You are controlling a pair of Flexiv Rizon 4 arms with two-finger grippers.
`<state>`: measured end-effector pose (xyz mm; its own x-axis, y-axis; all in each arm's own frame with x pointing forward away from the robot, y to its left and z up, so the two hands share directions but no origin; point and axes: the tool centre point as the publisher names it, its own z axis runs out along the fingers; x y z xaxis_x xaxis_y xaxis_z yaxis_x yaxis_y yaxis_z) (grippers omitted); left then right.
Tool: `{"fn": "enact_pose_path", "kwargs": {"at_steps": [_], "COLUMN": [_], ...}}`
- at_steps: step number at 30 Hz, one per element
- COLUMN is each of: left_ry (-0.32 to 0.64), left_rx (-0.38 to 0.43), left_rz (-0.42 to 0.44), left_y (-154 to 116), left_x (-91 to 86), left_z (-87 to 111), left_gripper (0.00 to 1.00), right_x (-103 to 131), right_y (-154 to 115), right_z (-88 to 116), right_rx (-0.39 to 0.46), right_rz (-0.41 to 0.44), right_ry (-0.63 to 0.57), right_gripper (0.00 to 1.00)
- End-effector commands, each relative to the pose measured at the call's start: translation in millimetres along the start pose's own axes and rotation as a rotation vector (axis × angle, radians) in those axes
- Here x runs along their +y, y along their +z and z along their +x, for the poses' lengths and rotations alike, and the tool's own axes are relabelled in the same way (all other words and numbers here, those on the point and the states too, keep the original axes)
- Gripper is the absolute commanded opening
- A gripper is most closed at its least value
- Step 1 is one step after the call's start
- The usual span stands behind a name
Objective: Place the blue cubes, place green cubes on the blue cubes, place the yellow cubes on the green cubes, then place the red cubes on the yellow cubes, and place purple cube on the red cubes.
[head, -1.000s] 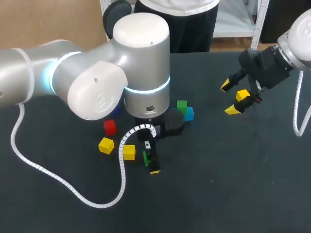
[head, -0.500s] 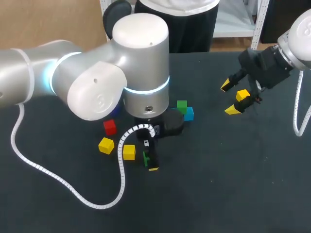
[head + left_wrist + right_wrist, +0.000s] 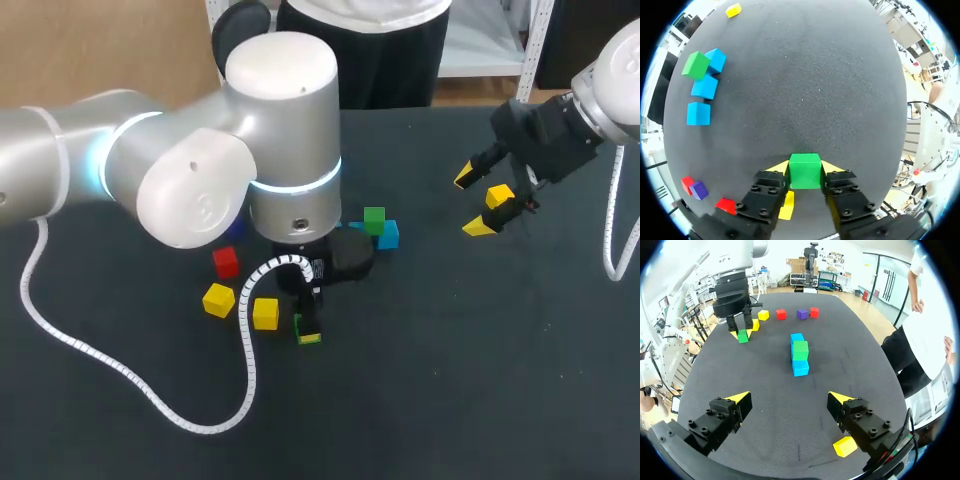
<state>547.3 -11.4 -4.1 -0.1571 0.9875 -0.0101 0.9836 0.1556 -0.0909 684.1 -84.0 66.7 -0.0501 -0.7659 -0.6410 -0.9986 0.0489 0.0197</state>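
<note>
Hands: left hand (image 3: pixel 805 168) gripped green cube (image 3: pixel 805 172) by two opposite faces, low over table (image 3: pixel 810 75). Three blue cubes (image 3: pixel 705 86) lay in row well ahead, second green cube (image 3: pixel 696 65) stacked across two. Red cubes (image 3: pixel 726 205) and purple cube (image 3: pixel 699 190) sat off to one side. Right hand (image 3: pixel 790 400) hung wide open, empty; yellow cube (image 3: pixel 845 446) lay beside one finger.
</note>
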Motion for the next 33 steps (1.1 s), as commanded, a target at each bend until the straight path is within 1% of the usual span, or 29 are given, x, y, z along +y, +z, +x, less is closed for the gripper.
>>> {"fn": "enact_pose_path", "kwargs": {"at_steps": [1,8,12,15,17,19,25,33], "left_ry": [0.007,0.021,0.027,0.038,0.046,0.054,0.081,0.107], "left_rx": [-0.001,0.001,-0.034,-0.041,-0.027,-0.03,-0.023,0.014], "left_rz": [-0.005,-0.032,-0.04,-0.038,-0.052,-0.066,-0.116,-0.147], "left_y": [-3.4,-16.5,-23.4,-29.2,-34.9,-41.5,-58.6,-76.3], "left_x": [3.9,12.7,24.3,35.4,42.9,49.9,64.7,86.2], "left_z": [-3.0,-2.6,-1.1,-1.1,-1.7,-2.2,-6.5,-11.2], "left_gripper": [0.0,0.0,0.0,0.0,0.0,0.0,0.0,0.0], "right_x": [0.4,0.4,0.4,0.4,0.4,0.4,0.4,0.4], "right_y": [-0.2,-0.2,-0.2,-0.2,-0.2,-0.2,-0.2,-0.2], "right_z": [0.2,0.2,0.2,0.2,0.2,0.2,0.2,0.2], "right_rx": [-0.002,-0.002,-0.002,-0.002,-0.002,-0.002,-0.002,-0.002], "right_rz": [0.0,0.0,0.0,0.0,0.0,0.0,0.0,0.0], "right_ry": [-0.001,-0.001,-0.001,-0.001,-0.001,-0.001,-0.001,-0.001], "right_gripper": [1.0,1.0,1.0,1.0,1.0,1.0,1.0,1.0]}}
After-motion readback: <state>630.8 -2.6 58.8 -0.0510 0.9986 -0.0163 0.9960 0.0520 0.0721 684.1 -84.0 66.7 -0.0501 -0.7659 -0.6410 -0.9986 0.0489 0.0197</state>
